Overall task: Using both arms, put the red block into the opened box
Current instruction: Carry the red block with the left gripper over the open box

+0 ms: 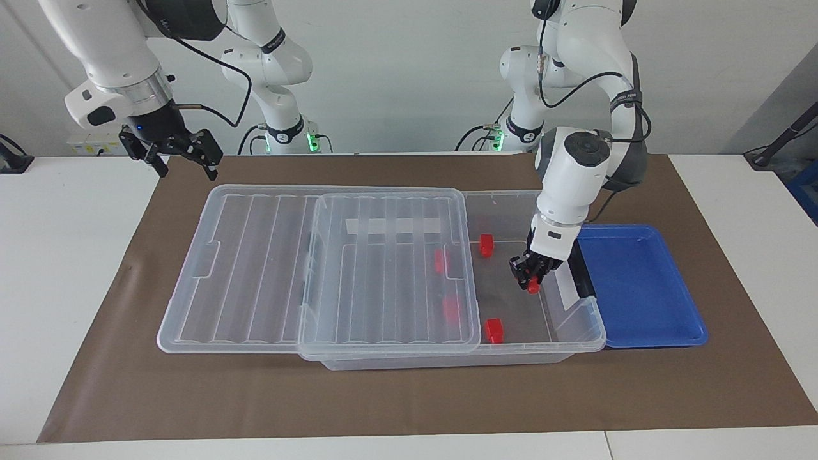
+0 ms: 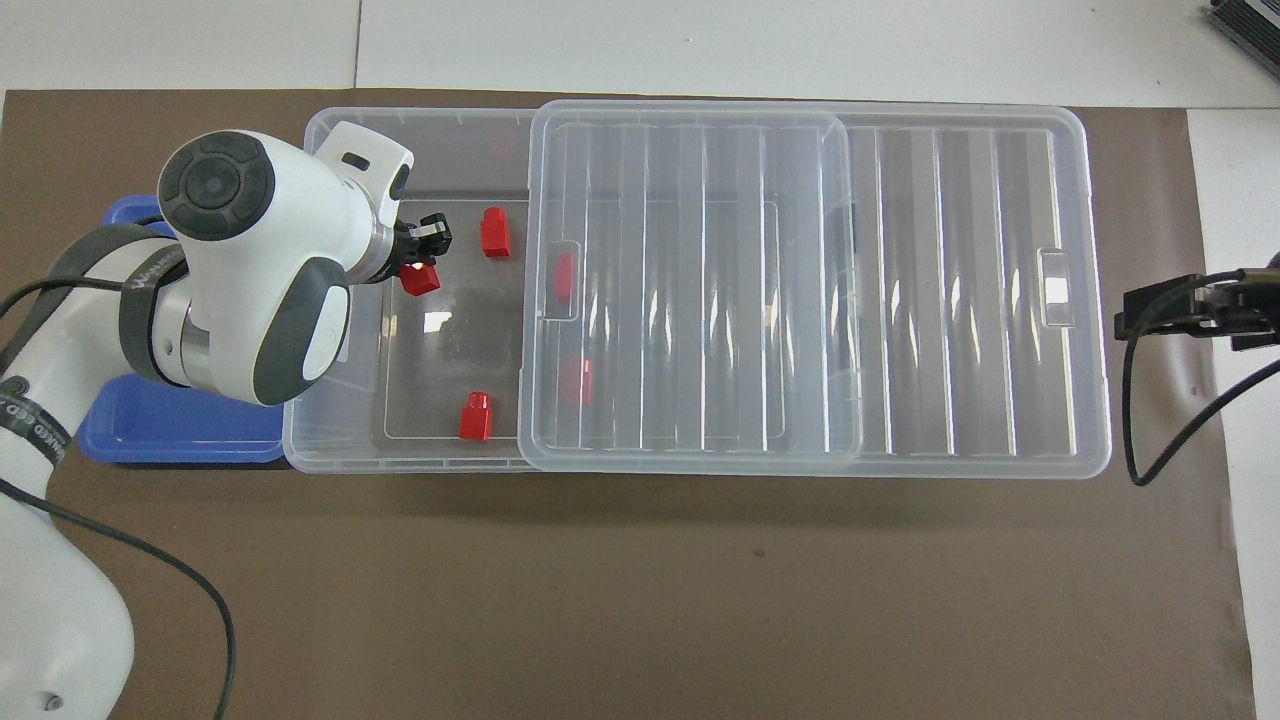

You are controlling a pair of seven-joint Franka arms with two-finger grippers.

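- Facing view: left gripper (image 1: 528,279) lowered into the uncovered end of the box (image 1: 578,332), fingers pinched on a red block (image 1: 532,287) hanging well above the floor of the box.
- Same view: two loose red blocks (image 1: 487,245) on the bare floor, one nearer to the robots, one farther; two more seen dimly under the ribbed lid (image 1: 390,268), slid toward the right arm's end of the table.
- Same view: blue tray (image 1: 645,287) touching the box at the left arm's end; right gripper (image 1: 185,163) waiting above the brown mat (image 1: 409,396), jaws spread, holding nothing.
- Overhead view: left gripper (image 2: 425,255) over the open end, red block (image 2: 421,279) clamped at the fingertips, near a loose block (image 2: 493,232).
- Same view: right gripper (image 2: 1180,312) only partly visible at the edge of the mat (image 2: 640,590).
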